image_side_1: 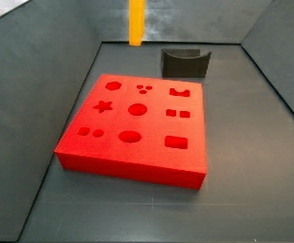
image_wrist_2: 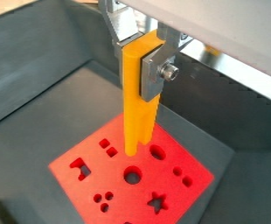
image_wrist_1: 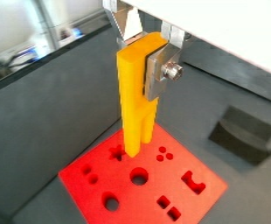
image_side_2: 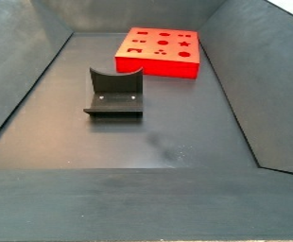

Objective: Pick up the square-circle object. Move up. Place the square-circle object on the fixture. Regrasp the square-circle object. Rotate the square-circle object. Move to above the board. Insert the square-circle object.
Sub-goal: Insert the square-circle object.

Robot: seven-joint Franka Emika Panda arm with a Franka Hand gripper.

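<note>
Square-circle object: the yellow bar (image_wrist_1: pixel 138 96) hung upright, its upper end pinched in the gripper, its lower end in the air above the red board; in a side view only its lower part (image_side_1: pixel 137 23) showed, coming down from the frame's upper edge.
Gripper: the gripper (image_wrist_1: pixel 148 54) sat high above the board, its silver fingers (image_wrist_1: pixel 163 70) pressed onto opposite faces of the bar's top (also seen in the second wrist picture (image_wrist_2: pixel 146 54)).
Board: the red slab (image_side_1: pixel 137 128) lay flat on the dark tray floor (image_side_1: pixel 245 180), its cut-outs facing up (star, circles, squares among them); it appeared at the far end of the tray in a side view (image_side_2: pixel 162 51).
Fixture: the dark notched block (image_side_2: pixel 115 93) stood on the floor apart from the board; in a side view (image_side_1: pixel 185 64) it sat just beyond the board's far edge.
Contact: the bar's lower end touched neither board nor fixture.
</note>
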